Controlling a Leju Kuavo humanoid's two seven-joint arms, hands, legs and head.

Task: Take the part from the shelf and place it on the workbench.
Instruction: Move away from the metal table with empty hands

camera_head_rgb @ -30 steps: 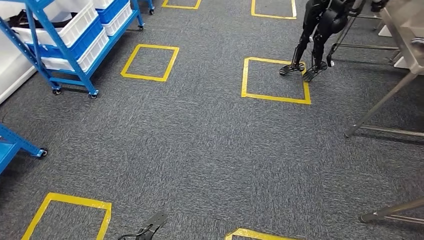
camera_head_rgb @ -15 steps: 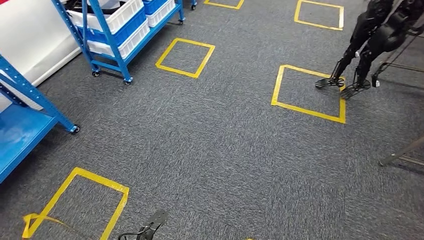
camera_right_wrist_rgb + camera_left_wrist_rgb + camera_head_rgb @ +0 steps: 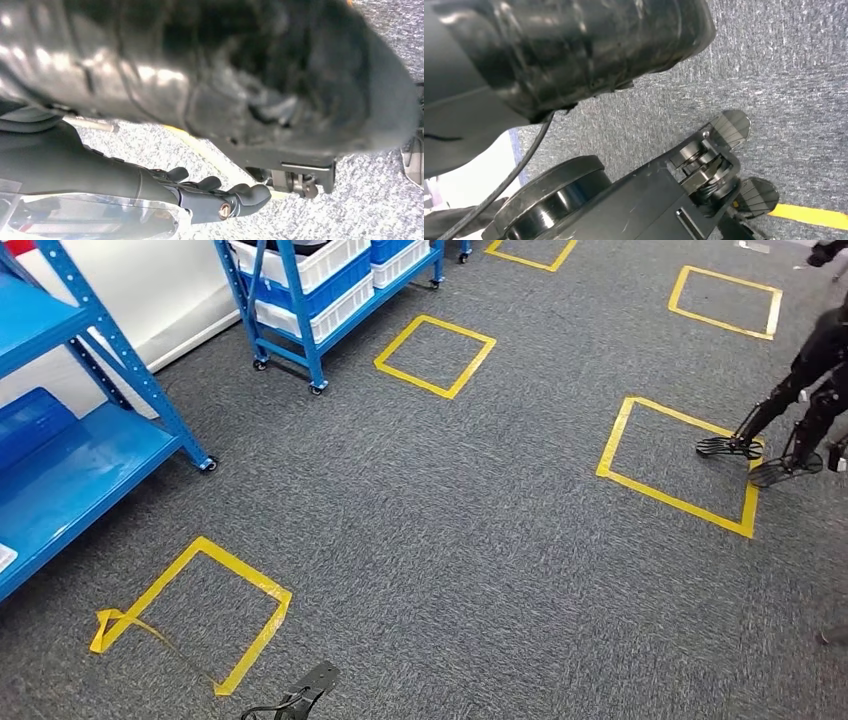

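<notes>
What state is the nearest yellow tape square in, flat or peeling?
Peeling at one corner: the tape square is crumpled and folded over itself on the side toward the blue shelf; its other sides lie flat.

The head view looked forward and down from high on the body, taking in a wide stretch of grey carpet (image 3: 470, 540), yellow tape squares (image 3: 435, 356) and blue shelves (image 3: 90, 455) at the left. Both wrist views looked down at the floor from well above it. The right wrist view showed the right hand (image 3: 220, 197) well above the carpet. All three views shared the carpet and yellow tape.
</notes>
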